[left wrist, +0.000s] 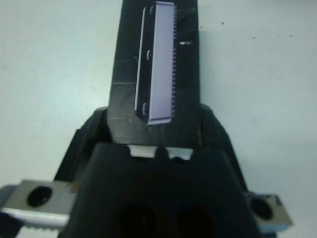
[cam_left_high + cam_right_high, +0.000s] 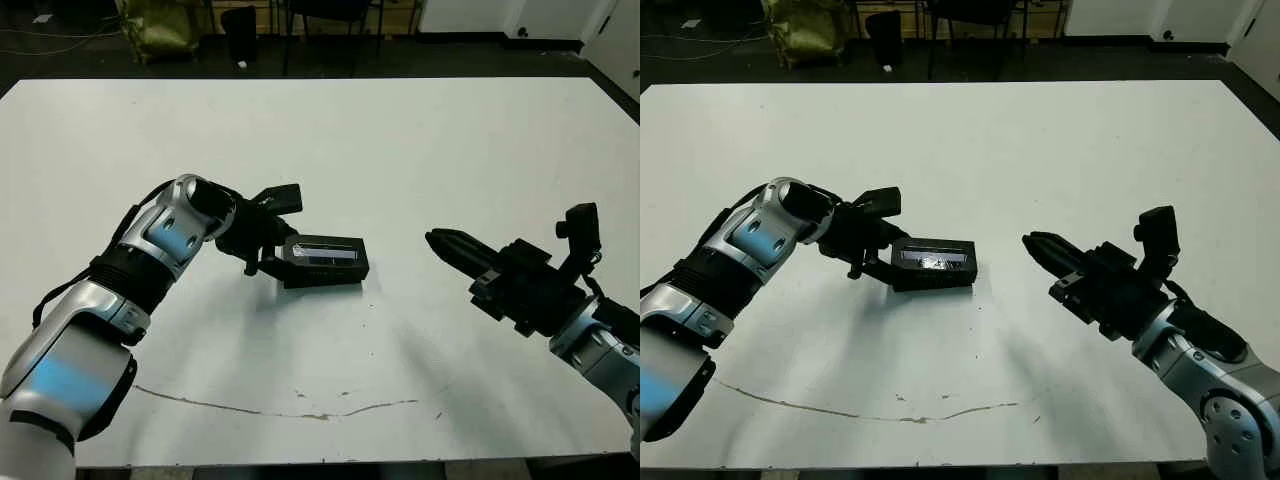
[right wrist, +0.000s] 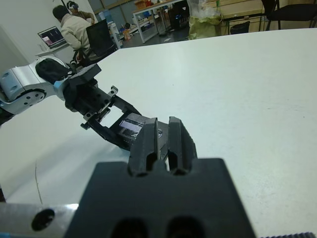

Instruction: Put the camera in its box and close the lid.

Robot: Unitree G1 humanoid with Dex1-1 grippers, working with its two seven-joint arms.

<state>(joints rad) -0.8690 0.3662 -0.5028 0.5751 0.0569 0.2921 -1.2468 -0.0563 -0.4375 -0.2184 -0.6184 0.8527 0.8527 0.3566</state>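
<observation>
left gripper clamps lid end, likely seating it; right gripper pinched empty, well apart

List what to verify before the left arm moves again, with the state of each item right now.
1. Lid over the box, pale strip up: ok.
2. Lid pressed fully home: cannot tell.
3. Camera inside the box: cannot tell; it is not in view anywhere.
4. Left gripper at the box's end: ok; whether it grips is unclear.
5. Right gripper shut and well apart from the box: ok.
6. Box lying flat on the table: ok.
</observation>
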